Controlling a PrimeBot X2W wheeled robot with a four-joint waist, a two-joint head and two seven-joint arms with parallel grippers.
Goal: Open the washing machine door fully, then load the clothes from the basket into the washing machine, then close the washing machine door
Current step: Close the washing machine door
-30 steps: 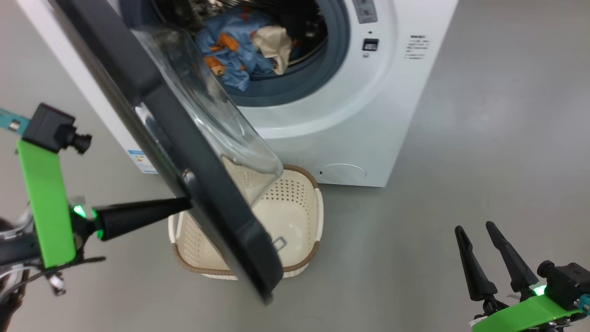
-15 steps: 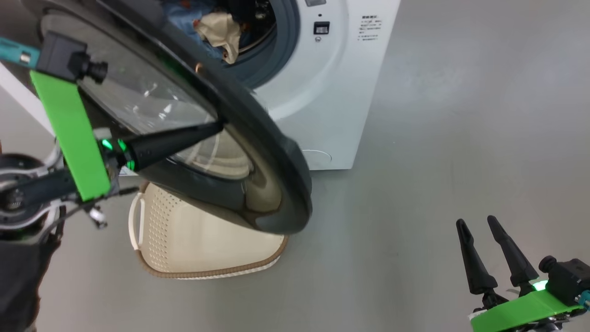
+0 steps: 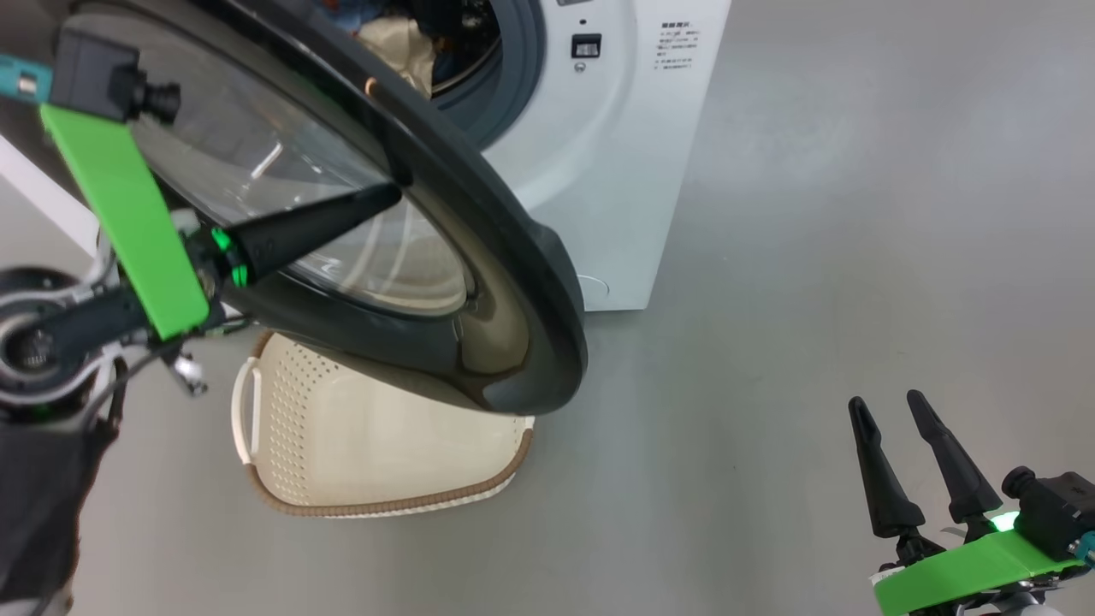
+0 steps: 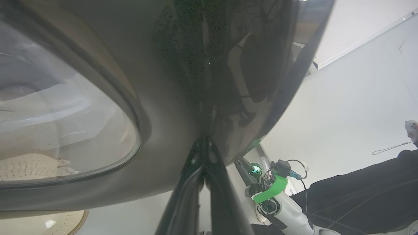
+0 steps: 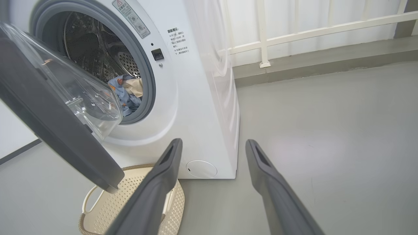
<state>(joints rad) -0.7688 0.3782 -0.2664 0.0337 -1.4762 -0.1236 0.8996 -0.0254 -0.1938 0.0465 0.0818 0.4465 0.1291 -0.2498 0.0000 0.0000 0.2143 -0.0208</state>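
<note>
Left pincer (image 3: 387, 195), fingers pressed together, set its tip against the outer face of the washing machine door (image 3: 522, 291); I judged this was to push it shut. Door hung partway open above the basket (image 3: 342, 445). Clothes (image 5: 129, 93) lay in the drum (image 5: 94, 55). Right pincer (image 3: 887, 402) spread, idle, near right.

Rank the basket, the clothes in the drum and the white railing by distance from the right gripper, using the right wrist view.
1. Basket, floor, lower left of the right gripper.
2. Clothes, inside the washing machine, upper left.
3. White railing, behind the machine, along the top.
</note>
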